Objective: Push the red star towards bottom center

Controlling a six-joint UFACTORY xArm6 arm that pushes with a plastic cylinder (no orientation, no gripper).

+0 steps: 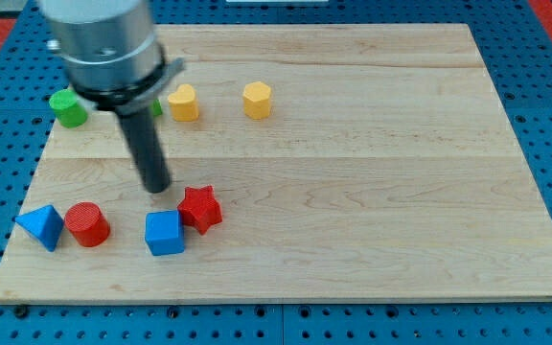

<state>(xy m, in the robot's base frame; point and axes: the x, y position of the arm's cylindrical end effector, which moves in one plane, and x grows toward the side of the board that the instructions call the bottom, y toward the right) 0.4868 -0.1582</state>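
The red star (200,208) lies on the wooden board (372,192) at the lower left, touching the upper right corner of the blue cube (165,233). My tip (156,188) stands just up and to the left of the star, a short gap from it, and above the blue cube.
A red cylinder (87,224) and a blue triangular block (42,226) sit left of the cube. A green block (68,107) sits at the upper left, another green one mostly hidden behind the rod. A yellow heart-like block (184,102) and a yellow hexagon (257,100) lie near the top.
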